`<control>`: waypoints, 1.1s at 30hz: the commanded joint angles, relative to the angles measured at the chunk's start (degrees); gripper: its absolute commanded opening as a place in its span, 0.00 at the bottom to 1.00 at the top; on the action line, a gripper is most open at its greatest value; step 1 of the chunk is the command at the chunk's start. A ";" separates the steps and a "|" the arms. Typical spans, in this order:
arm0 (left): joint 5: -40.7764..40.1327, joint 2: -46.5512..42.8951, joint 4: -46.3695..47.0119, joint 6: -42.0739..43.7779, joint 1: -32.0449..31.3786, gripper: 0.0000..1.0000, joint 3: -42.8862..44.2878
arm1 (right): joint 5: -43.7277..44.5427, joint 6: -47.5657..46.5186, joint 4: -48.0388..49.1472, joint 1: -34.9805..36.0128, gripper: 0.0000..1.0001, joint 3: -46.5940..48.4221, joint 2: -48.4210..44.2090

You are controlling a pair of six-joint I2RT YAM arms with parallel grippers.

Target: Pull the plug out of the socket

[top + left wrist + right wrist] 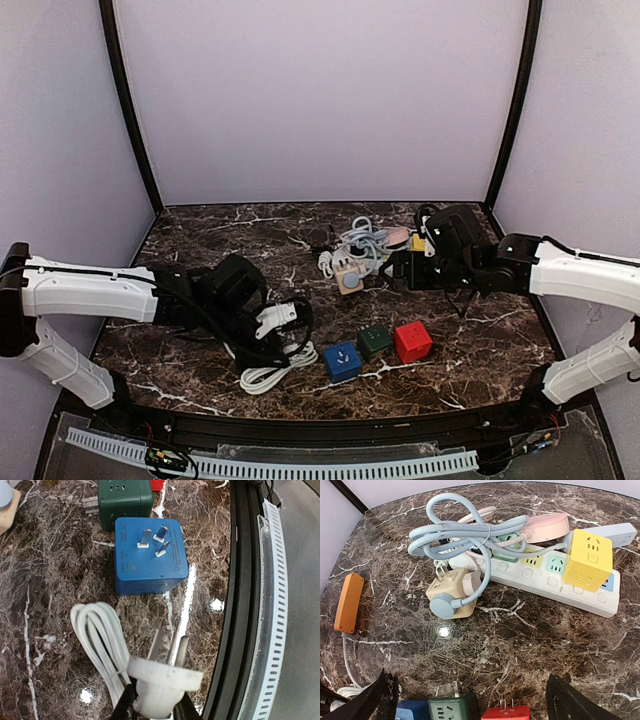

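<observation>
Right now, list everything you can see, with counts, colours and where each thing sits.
blue cube adapter, green cube adapter, red cube adapter: one each, row near front edge.
white plug: one, white, in left gripper, its white cable looped alongside.
beige cube socket: one, centre, grey-blue plug seated in it.
light-blue cable: one bundle, atop the pile.
white power strip: one, behind beige cube, yellow cube socket on it.
pink round socket: one, rear of pile.
orange power strip: one, left in right wrist view.
left gripper: closed on white plug.
right gripper: open, empty, facing pile.
</observation>
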 commanded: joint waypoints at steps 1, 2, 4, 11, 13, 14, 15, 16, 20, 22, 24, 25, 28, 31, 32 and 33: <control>-0.55 2.69 0.21 -1.08 -2.25 0.26 1.44 | 0.69 0.83 1.49 -0.58 0.96 -0.81 -0.22; -0.43 3.11 0.21 -1.09 -2.82 0.32 1.73 | 0.67 0.94 1.49 -0.59 0.96 -0.73 -0.07; 0.20 3.74 0.25 -1.07 -3.23 0.41 1.99 | 0.78 1.06 1.49 -0.58 0.96 -0.69 0.31; 1.21 1.18 3.13 -1.44 -3.31 0.77 0.75 | 0.62 0.42 1.49 -0.66 0.96 0.24 1.28; 1.42 0.23 4.01 -1.90 -3.31 0.84 0.49 | 0.59 0.23 1.50 -0.68 0.96 0.53 1.54; 1.54 -0.10 4.21 -2.37 -3.31 0.85 0.56 | 0.43 0.11 1.50 -0.68 0.96 0.73 1.64; 1.68 -0.67 4.23 -2.66 -3.31 0.87 0.74 | 0.40 -0.01 1.50 -0.67 0.96 0.89 1.78; 1.77 -1.32 4.24 -2.88 -3.31 0.88 0.95 | 0.30 -0.21 1.49 -0.67 0.96 1.03 1.87; 0.47 -3.77 3.71 -3.77 -3.28 0.98 2.90 | -0.11 -0.15 1.24 -0.67 0.96 1.66 1.69; -2.78 -4.92 2.06 -3.88 -3.14 0.99 5.01 | -0.50 0.22 1.29 -0.72 0.95 1.93 1.58; -6.22 -5.80 -0.24 -3.89 -2.12 0.99 7.78 | -1.02 1.07 1.32 -0.66 0.92 2.13 1.78; -7.45 -6.10 -1.67 -3.72 -1.57 0.99 8.82 | -1.30 1.55 1.42 -0.67 0.91 2.26 2.08; -6.24 -7.05 -3.28 -3.98 4.22 0.99 12.73 | -2.56 3.67 2.39 -0.67 0.88 2.57 3.64; -3.91 -7.05 -3.72 -4.19 10.03 0.99 15.13 | -4.93 5.40 5.03 -0.67 0.86 2.81 5.67; -4.14 -6.80 -3.82 -3.87 12.13 0.99 16.56 | -5.44 6.00 5.62 -0.67 0.85 2.97 6.48; -5.10 -6.65 -3.92 -3.17 12.94 0.99 17.16 | -5.66 6.84 6.04 -0.68 0.84 3.31 7.22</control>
